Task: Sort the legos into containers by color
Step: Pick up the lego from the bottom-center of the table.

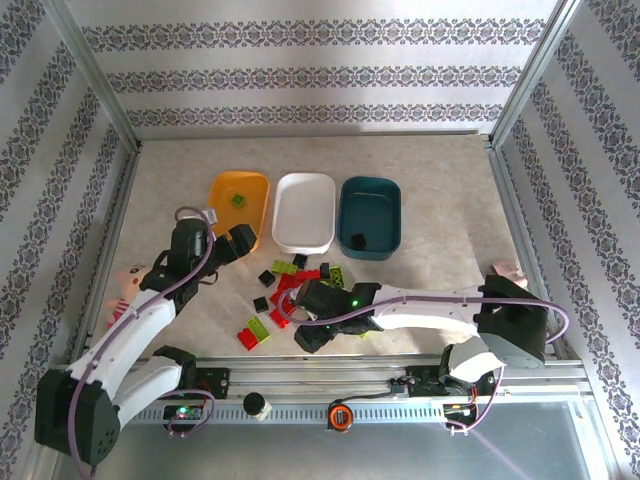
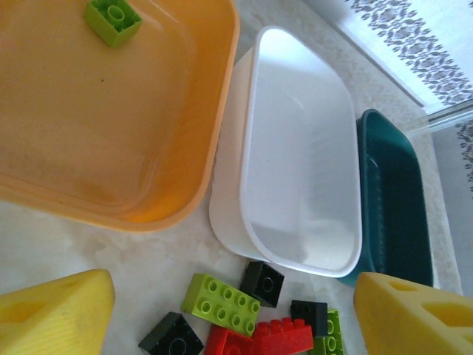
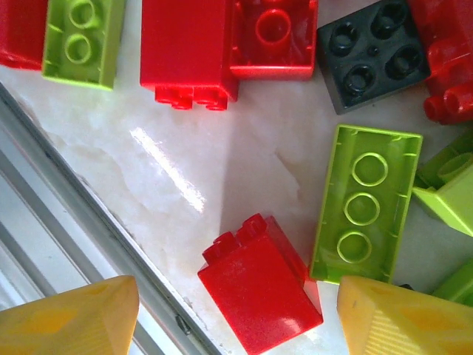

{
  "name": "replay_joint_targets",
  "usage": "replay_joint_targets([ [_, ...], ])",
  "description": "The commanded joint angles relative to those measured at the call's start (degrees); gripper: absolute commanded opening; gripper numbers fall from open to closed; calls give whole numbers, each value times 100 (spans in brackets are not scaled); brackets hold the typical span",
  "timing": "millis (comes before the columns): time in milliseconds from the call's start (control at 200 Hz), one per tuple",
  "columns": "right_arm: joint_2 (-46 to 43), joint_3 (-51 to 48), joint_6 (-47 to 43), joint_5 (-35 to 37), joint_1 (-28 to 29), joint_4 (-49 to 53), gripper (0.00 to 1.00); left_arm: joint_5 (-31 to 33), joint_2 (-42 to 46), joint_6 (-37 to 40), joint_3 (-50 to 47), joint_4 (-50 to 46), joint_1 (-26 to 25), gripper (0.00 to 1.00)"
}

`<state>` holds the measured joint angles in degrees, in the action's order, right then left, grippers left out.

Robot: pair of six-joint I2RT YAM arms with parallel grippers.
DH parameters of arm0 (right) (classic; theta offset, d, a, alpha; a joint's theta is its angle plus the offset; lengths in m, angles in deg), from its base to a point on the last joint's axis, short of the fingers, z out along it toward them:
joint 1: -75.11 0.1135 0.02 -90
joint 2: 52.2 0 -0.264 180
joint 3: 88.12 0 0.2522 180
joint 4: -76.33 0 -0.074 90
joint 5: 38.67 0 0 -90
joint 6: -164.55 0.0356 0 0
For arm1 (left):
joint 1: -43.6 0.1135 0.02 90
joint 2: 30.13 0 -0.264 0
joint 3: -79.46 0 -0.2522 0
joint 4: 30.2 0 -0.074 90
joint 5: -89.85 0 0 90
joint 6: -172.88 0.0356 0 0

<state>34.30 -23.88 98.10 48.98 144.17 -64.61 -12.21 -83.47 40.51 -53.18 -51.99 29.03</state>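
The orange-yellow tray holds one lime green lego. Beside it stand the white tray, with nothing in it, and the dark teal tray with a black lego. Red, green and black legos lie scattered in front of the trays. My left gripper hovers open at the orange tray's near corner, above loose bricks, holding nothing. My right gripper is open and low over the pile's near edge, its fingers straddling a red lego without touching it.
A pink-and-cream doll lies at the left wall and a pink object at the right. The metal rail at the table's near edge runs just beside the red brick. A long green brick lies against that brick's other side.
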Motion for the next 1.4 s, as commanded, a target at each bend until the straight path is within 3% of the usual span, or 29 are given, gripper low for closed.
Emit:
replay_joint_targets([
  [0, 187, 265, -323, 406, 159, 528, 70, -53, 450, 36, -94, -288, -20, 87],
  [375, 854, 540, -612, 373, 345, 696, 59, 25, 725, 85, -211, -471, -12, 91],
  [610, 1066, 621, -766, 776, 349, 711, 64, -20, 675, 93, -162, -471, -13, 92],
  [904, 1215, 699, -800, 713, 350, 492, 63, -41, 606, 42, -227, -388, -13, 93],
  [1124, 1289, 825, -725, 684, 341, 344, 53, -44, 619, 5, -221, -389, -15, 94],
  [1394, 841, 523, -626, 453, 176, 169, 28, -160, 665, -3, -254, -249, -15, 100],
])
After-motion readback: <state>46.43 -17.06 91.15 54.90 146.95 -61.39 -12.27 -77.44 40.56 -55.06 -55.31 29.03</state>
